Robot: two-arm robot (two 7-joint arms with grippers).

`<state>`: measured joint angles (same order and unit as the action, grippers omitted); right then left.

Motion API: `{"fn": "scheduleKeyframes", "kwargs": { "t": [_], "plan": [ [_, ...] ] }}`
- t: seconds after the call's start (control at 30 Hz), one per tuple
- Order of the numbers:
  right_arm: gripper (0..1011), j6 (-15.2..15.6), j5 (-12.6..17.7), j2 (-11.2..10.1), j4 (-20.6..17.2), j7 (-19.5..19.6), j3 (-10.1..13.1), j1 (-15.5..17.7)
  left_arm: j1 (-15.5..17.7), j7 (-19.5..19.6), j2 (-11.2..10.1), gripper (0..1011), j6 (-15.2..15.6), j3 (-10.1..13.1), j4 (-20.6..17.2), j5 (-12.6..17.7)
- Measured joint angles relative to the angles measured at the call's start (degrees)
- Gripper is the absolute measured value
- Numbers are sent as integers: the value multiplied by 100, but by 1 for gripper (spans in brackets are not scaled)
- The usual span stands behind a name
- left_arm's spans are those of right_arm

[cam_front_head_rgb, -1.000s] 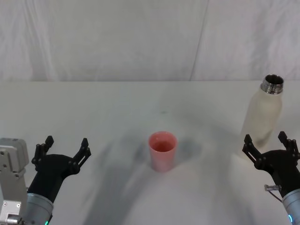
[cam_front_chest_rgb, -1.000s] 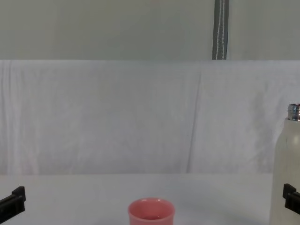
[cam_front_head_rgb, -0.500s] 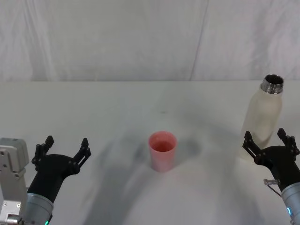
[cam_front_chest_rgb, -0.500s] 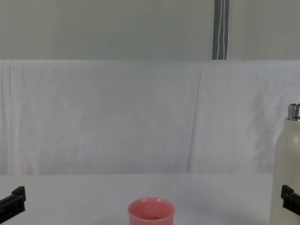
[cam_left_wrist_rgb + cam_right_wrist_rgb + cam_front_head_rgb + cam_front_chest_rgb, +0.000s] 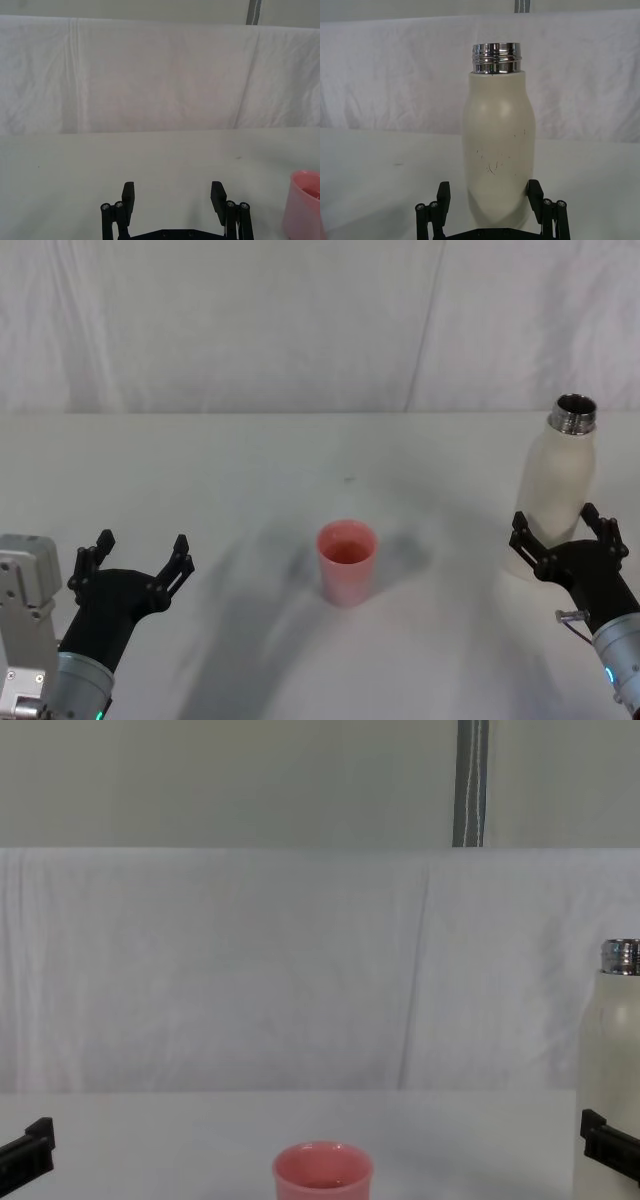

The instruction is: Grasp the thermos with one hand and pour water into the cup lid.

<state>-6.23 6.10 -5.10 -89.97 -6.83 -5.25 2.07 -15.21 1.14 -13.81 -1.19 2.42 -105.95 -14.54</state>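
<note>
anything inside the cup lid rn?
The cup lid shows a pink inner wall and floor; whether there is water in it cannot be told. The thermos stands uncapped, its contents hidden.

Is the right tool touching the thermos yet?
Cannot tell. In the right wrist view the right tool straddles the thermos, its fingers right against the base; neither a gap nor contact shows plainly.

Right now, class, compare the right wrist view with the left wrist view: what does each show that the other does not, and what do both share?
Only the right wrist view shows the thermos, upright with its steel neck uncapped, standing between the open fingers of the right gripper.

Only the left wrist view shows the cup lid's rim, at its edge, off to the side of the open left gripper, with bare table between that gripper's fingers.

Both share the white table and the draped white cloth behind.
</note>
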Motion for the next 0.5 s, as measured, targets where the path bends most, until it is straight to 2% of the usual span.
{"fn": "scheduleKeyframes", "kwargs": {
  "t": [0.5],
  "plan": [
    [1001,10,-1,-25,232,-30,66,-246,0,0,0,1001,0,0,0,0]
  ]
}}
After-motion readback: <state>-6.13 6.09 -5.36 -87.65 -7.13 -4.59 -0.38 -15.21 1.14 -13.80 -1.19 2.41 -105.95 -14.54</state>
